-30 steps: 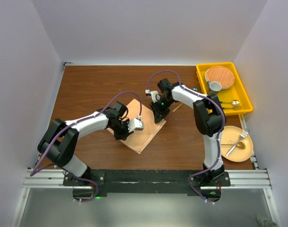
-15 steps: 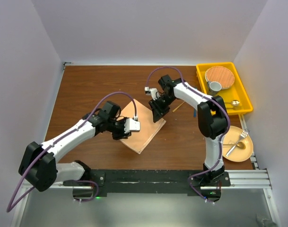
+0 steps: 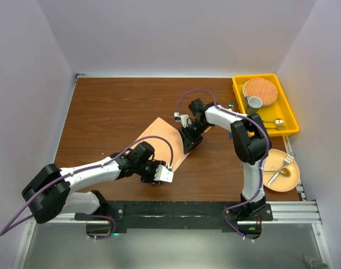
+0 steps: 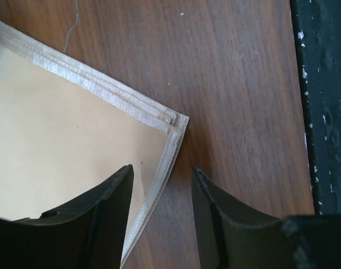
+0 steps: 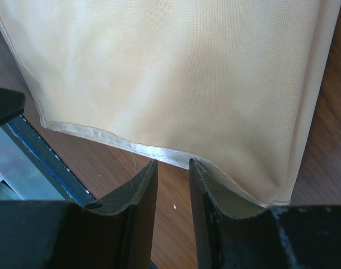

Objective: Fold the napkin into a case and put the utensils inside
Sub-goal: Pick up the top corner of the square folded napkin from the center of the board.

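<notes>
The left gripper (image 4: 162, 174), open and empty, is now brought to the near corner of the folded, shiny peach satin napkin (image 3: 159, 130) for another fold, while whether the nearly shut right gripper (image 5: 173, 165) grips its hem cannot be told.

The brown wooden table (image 3: 114, 109) carries the folded peach napkin (image 3: 159, 134), a yellow tray (image 3: 238, 96) and a round plate (image 3: 289, 182).

The napkin (image 4: 58, 140) is smooth peach cloth with a shiny stitched hem; the surface (image 4: 232, 67) is brown wood with fine grain.
</notes>
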`<state>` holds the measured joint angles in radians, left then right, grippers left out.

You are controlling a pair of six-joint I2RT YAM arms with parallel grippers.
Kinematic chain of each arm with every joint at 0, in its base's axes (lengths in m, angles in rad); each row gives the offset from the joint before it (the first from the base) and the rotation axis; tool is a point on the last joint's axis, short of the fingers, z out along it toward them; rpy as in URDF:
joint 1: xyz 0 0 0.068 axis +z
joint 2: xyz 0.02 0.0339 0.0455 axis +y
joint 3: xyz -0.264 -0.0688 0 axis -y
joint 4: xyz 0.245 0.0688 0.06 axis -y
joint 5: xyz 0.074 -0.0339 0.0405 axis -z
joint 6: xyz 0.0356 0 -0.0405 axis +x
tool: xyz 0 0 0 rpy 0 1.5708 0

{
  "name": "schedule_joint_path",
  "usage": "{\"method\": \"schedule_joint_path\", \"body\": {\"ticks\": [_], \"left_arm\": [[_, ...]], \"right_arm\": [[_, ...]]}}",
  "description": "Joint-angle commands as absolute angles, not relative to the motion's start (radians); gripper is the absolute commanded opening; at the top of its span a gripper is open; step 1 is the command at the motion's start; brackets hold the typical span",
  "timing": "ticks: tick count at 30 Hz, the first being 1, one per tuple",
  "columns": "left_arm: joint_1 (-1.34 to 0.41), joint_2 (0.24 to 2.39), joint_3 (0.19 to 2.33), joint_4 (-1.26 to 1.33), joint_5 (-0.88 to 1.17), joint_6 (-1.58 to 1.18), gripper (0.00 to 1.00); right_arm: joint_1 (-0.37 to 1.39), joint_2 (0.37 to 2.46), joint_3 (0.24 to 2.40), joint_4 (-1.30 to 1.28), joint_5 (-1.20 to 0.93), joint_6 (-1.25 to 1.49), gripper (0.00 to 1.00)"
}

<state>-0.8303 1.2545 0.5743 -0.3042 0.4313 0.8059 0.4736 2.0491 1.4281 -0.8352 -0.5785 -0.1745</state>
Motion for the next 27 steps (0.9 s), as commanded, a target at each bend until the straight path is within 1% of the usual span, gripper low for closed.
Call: {"method": "schedule_joint_path", "body": {"ticks": [1,4,7,15,18,22,26,27], "left_arm": [[-0.88,1.241,0.546,-0.151,0.377,0.822,0.49],[-0.902,1.247,0.543,-0.143,0.373,0.821,0.45],[-0.92,1.252,0.534,-0.134,0.365,0.825,0.42],[-0.957,1.281,0.523,-0.129,0.351,0.841,0.41],[-0.957,1.284,0.52,-0.118,0.342,0.834,0.36],[-0.957,1.281,0.52,-0.104,0.322,0.821,0.24],[-0.957,1.27,0.526,-0.095,0.307,0.793,0.17],[-0.957,1.266,0.525,-0.097,0.307,0.79,0.13]], "right_arm": [[0.477,2.051,1.417,-0.79,-0.591,-0.158,0.33],[0.477,2.049,1.411,-0.787,-0.591,-0.158,0.33],[0.477,2.049,1.408,-0.787,-0.588,-0.16,0.33],[0.477,2.049,1.408,-0.788,-0.586,-0.161,0.33],[0.479,2.048,1.407,-0.79,-0.586,-0.161,0.33],[0.477,2.045,1.401,-0.79,-0.587,-0.163,0.33],[0.479,2.045,1.401,-0.793,-0.591,-0.161,0.33],[0.479,2.045,1.401,-0.792,-0.589,-0.161,0.33]]}}
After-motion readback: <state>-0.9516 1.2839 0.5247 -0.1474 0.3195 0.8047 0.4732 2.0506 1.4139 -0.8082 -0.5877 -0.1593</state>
